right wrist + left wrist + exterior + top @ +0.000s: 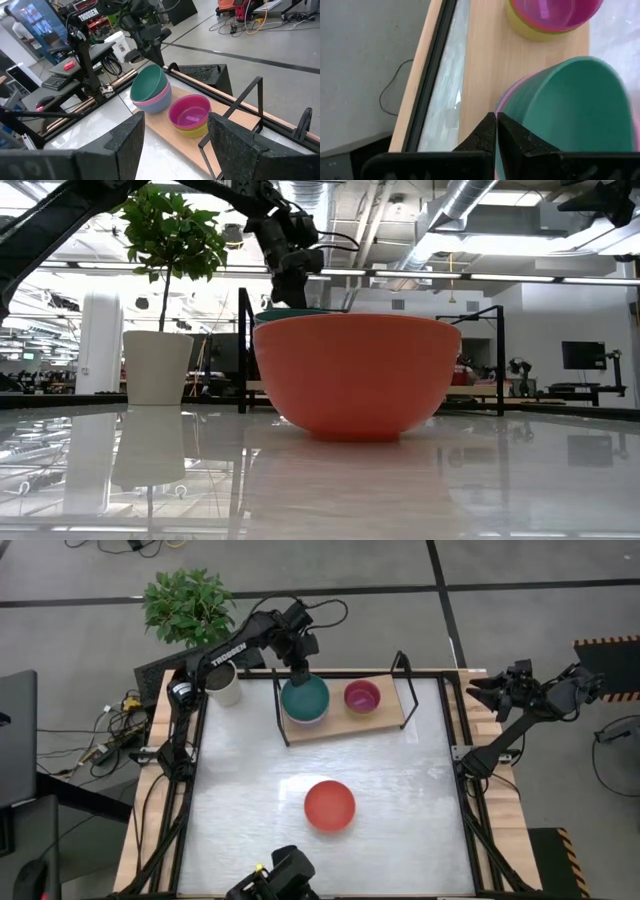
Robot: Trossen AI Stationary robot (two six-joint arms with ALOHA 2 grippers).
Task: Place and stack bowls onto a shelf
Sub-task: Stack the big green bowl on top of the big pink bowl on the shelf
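Note:
The shelf (338, 723) stands along the table's far side. On its left half a teal bowl (304, 698) sits tilted in a pink bowl (148, 98), which sits in a pale blue bowl (156, 107). On its right half a magenta bowl (362, 696) is nested in a yellow bowl (192, 131). An orange-red bowl (329, 805) rests upright on its base in the middle of the table. My left gripper (496, 127) is shut and points down at the teal bowl's far rim (149, 67). My right gripper (175, 145) is open and parked off the table's right edge. My left gripper's shut fingers (485, 132) stand at the far rim (527, 107) of the teal bowl, coming from above. The fingers themselves cover the spot, so I cannot tell whether they touch the rim.
A white plant pot (222, 686) with a green plant stands at the table's far left corner, close to the shelf's black end frame (280, 705). The other end frame (408, 690) rises at the shelf's right. In the low view the orange-red bowl (355, 375) hides most of the shelf.

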